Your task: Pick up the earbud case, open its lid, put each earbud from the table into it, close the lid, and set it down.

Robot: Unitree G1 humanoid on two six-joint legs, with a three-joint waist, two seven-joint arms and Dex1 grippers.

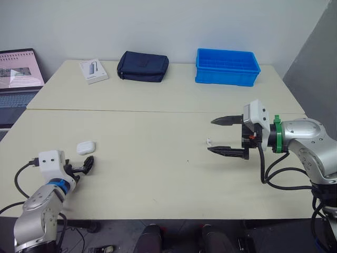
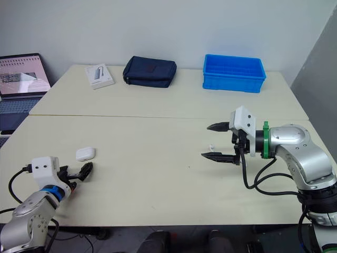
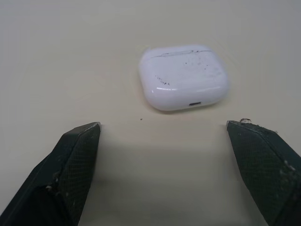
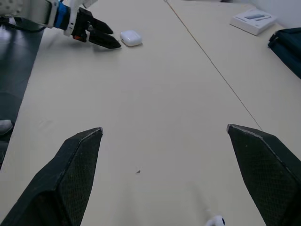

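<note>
Noting earbud case [image 1: 85, 147], lid closed, on table [image 1: 158, 174] just ahead of left gripper [image 3: 162, 126], fingers wide, empty. Right gripper [image 1: 211, 135] likewise wide, one earbud [image 1: 209, 141] on table below fingers, not gripped.

The pale bench [image 1: 158, 174] carries a closed white earbud case [image 1: 85, 147] near its front left and one white earbud [image 1: 209, 141] right of centre. Along the far side lie a white box [image 1: 93, 70], a dark blue pouch [image 1: 142, 66] and a blue bin [image 1: 227, 67].
</note>
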